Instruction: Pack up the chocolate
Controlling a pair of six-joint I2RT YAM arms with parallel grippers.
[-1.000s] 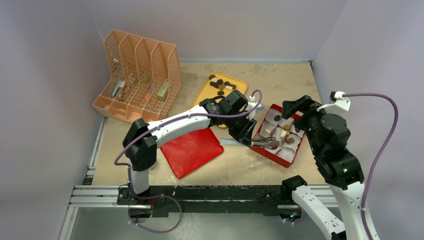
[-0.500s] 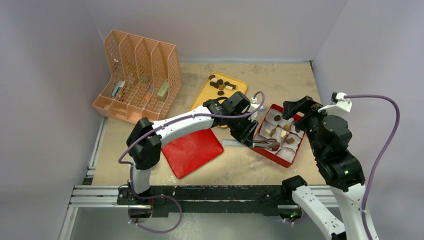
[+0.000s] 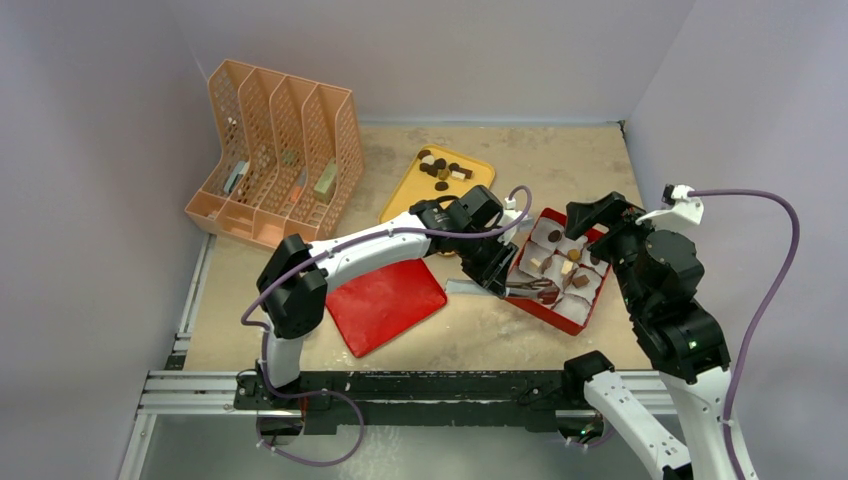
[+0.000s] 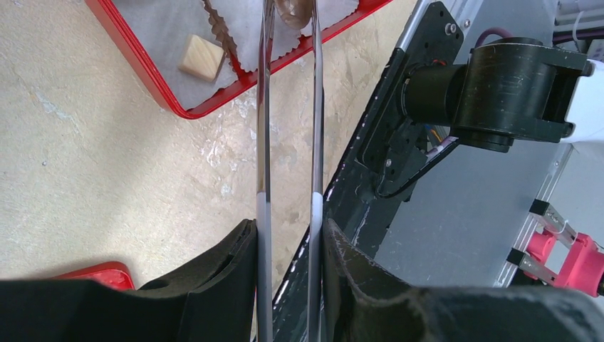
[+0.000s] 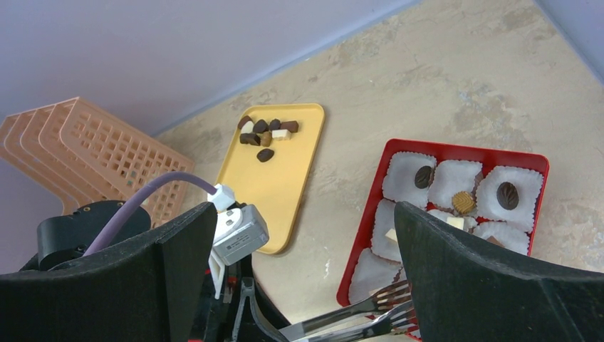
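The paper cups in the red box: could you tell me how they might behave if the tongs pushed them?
The paper cups look thin and fluted, so they would probably crumple rather than resist. Empty ones likely slide easily inside the red box; those holding chocolate seem better weighted.

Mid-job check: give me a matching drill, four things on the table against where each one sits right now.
Things:
1. tongs
2. tray
3. lid
4. rack

Places:
A. far-left corner of the table
B. in the left end effector, tips over the box
C. lying flat, left of the box, towards the near edge
D. between rack and box, loose chocolate on it

Pairs: 1-B, 2-D, 3-C, 4-A
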